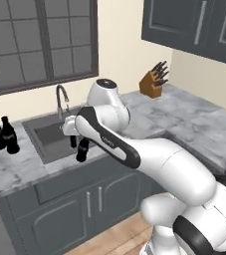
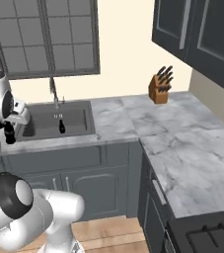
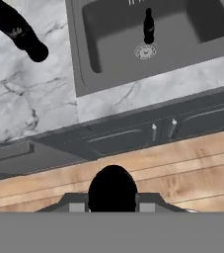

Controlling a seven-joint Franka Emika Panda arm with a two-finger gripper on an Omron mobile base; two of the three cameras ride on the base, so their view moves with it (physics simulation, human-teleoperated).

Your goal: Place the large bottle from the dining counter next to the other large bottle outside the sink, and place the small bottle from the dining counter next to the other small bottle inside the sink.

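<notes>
I've got the gripper (image 1: 81,147) clamped on a small dark bottle (image 1: 82,150), jaws tight on its body, hanging in front of the sink (image 1: 44,141) (hand view looks straight down on the bottle's top (image 3: 112,189)). Another small bottle (image 3: 148,26) stands upright in the basin by the drain. Two large bottles (image 1: 2,133) stand side by side on the worktop (image 1: 15,167) left of the sink.

Both base views look forward and down, sharing the sink (image 1: 52,137); the hand view looks down from in front of the counter.
</notes>
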